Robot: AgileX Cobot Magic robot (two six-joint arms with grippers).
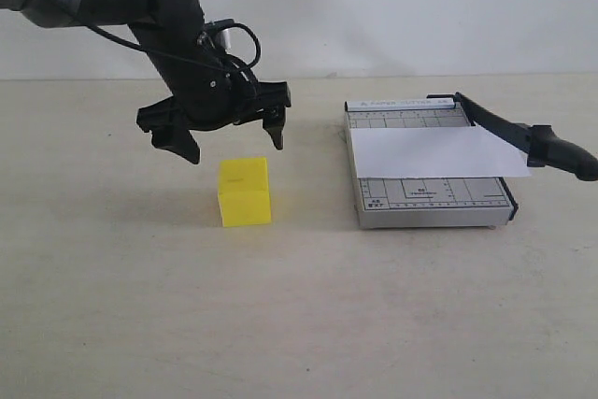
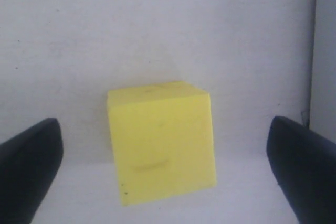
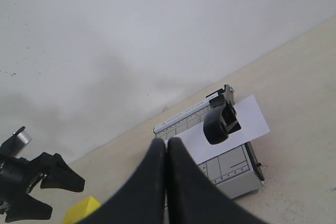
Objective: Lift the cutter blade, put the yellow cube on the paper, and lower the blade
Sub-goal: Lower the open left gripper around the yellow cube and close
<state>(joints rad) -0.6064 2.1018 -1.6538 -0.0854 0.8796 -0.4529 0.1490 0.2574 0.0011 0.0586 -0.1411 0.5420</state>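
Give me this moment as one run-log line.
left gripper open over yellow cube | right gripper shut, empty | cutter blade raised | paper on trimmer | cube not yet placed

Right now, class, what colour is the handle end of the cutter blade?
Black. The cutter blade handle shows best in the exterior view.

The yellow cube (image 1: pixel 245 191) is plain bright yellow, with a faint darker smudge on one face. The paper (image 1: pixel 439 152) is plain white. The trimmer base (image 1: pixel 434 203) is grey, printed with fine black grid lines and ruler marks. The cutter blade (image 1: pixel 551 145) is black, as is the left gripper (image 1: pixel 234 149). The table (image 1: pixel 112 306) is pale beige and the wall (image 1: pixel 420 7) off-white.
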